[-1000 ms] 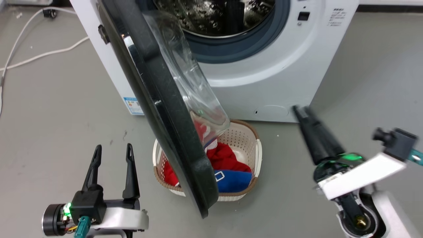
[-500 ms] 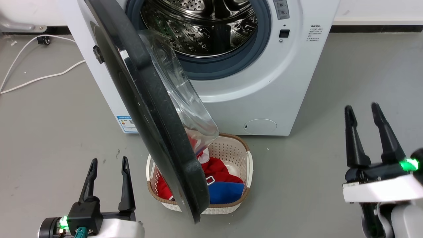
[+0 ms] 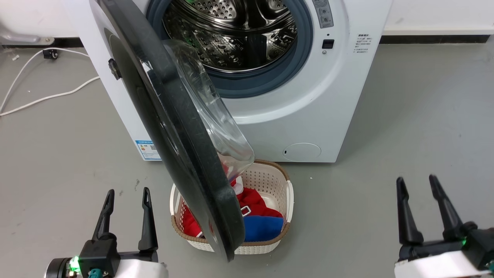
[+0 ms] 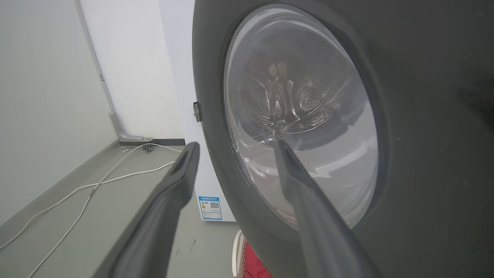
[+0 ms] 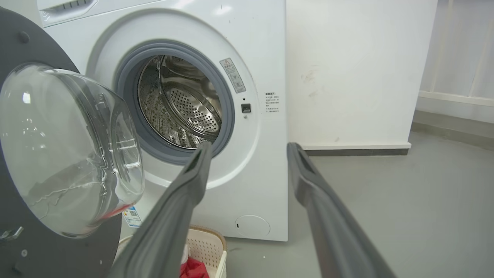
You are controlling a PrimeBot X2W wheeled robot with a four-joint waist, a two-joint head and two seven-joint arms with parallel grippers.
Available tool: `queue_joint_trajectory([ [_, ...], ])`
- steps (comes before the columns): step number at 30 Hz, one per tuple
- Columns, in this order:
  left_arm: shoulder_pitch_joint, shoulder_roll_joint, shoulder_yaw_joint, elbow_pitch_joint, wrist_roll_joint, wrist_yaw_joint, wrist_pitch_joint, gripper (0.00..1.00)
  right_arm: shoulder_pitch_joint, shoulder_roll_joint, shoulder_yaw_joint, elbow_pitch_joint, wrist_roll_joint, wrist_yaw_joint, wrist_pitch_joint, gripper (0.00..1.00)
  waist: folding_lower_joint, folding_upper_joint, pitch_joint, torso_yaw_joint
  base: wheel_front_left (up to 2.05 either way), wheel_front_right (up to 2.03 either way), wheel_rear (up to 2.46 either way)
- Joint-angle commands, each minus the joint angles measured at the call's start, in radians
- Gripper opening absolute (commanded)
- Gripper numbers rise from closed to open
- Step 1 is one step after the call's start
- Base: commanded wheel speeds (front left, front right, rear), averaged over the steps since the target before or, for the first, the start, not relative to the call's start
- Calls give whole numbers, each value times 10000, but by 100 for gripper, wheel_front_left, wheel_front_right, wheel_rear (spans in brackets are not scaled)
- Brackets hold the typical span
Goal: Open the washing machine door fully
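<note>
The white washing machine [image 3: 308, 112] stands ahead with its steel drum [image 3: 239, 34] exposed. The washing machine door [image 3: 173, 127], black-rimmed with a bulging clear glass bowl [image 3: 216, 119], is swung out towards me, hinged on the left. Its lower edge hangs over the basket. At the lower left, my left gripper [image 3: 128, 190] is open and empty, on the door's outer side and apart from it. The left wrist view has the left gripper [image 4: 234, 143] facing the door [image 4: 424, 154]. My right gripper [image 3: 416, 178] is open and empty at the lower right, far from the door. In the right wrist view the right gripper [image 5: 250, 144] faces the machine [image 5: 266, 58].
A cream laundry basket [image 3: 287, 193] with red and blue clothes sits on the grey floor just in front of the machine, partly under the door. A white cable [image 3: 46, 96] trails over the floor at the left. A white wall [image 5: 347, 77] runs behind the machine.
The head camera has shifted, showing more of the machine. My right gripper, tilted near the machine's lower right corner, has turned upright and drawn back. The door's angle looks unchanged.
</note>
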Motion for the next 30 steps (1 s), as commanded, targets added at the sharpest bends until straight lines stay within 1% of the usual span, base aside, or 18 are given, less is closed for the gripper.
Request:
queue_joint_trajectory([
  [1,83,1,13,-7,33,-32,-27,100,290,96,27,5,-98,-2,-18,100,0,0,-22,13,0,0,0],
  [6,124,1,-1,23,26,-33,-27,100,743,182,75,-103,-411,-2,-18,100,0,0,-91,42,0,0,0],
  [13,212,1,1,49,-36,27,-27,100,1093,195,0,-68,-57,-2,-17,100,0,0,-152,53,0,0,0],
  [20,305,1,46,153,-187,110,-27,100,1173,196,-10,27,22,-2,-17,100,0,0,-195,25,0,0,0],
  [21,298,-1,56,164,-177,100,-27,61,1177,196,-1,34,7,-2,-19,100,0,0,-197,23,0,0,0],
  [22,269,2,101,123,-111,138,-27,3,1170,195,10,30,-11,-2,-19,100,0,0,-197,23,0,0,0],
  [23,261,1,126,128,-56,141,-27,0,1164,195,19,33,-21,-2,-19,100,0,0,-202,19,0,0,0],
  [27,-42,25,373,-232,166,324,-27,0,1166,196,29,58,-21,-2,-19,100,0,0,-222,46,0,0,0],
  [30,-297,166,578,-841,274,396,-26,0,1200,196,54,107,-36,-2,-18,100,0,0,-248,82,0,0,0],
])
